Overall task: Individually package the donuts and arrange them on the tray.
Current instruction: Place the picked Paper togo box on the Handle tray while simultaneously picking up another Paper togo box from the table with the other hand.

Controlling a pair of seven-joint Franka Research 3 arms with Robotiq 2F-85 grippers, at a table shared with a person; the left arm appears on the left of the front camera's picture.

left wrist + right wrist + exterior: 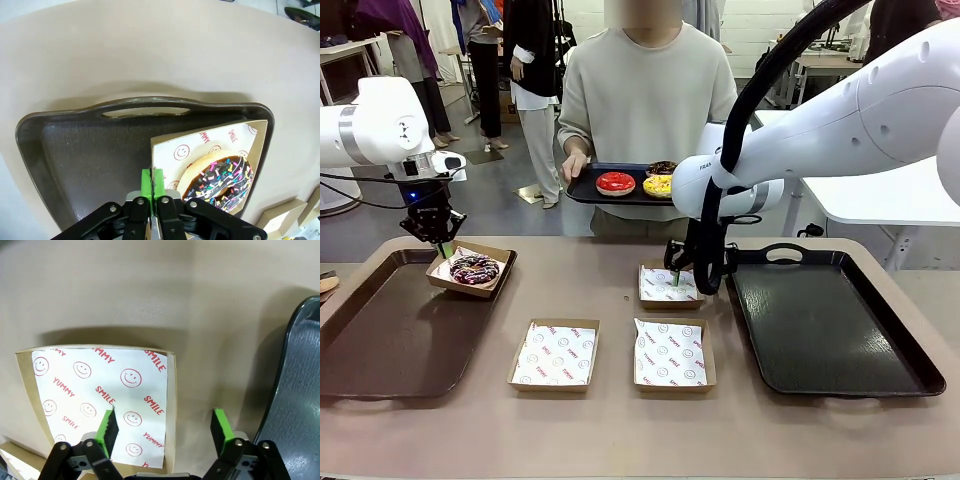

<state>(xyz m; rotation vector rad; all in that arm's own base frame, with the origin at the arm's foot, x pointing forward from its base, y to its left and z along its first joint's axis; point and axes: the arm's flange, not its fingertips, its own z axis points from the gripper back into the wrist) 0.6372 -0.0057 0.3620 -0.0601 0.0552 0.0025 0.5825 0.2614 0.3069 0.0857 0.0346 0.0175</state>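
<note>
The left gripper (444,247) is pinched tight on the edge of a box (503,265) holding the dark sprinkled donut (474,268), at the far right corner of the left tray (380,340); at the far side, a person's small tray (582,190) carries the red donut (615,183), yellow donut (658,186) and brown donut (662,167); the right gripper (677,272), jaws wide apart and holding nothing, hangs over an empty box (660,292).

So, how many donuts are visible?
4: sprinkled donut in the box on the left tray; red donut, yellow donut and half-hidden brown donut on the person's tray.

Red "YUMMY" and "SMILE" among smiley faces, all across the box liner (100,385), lower left, right wrist view. "SMILE" again on the lined box (210,142) under the sprinkled donut (220,179), left wrist view.
</note>
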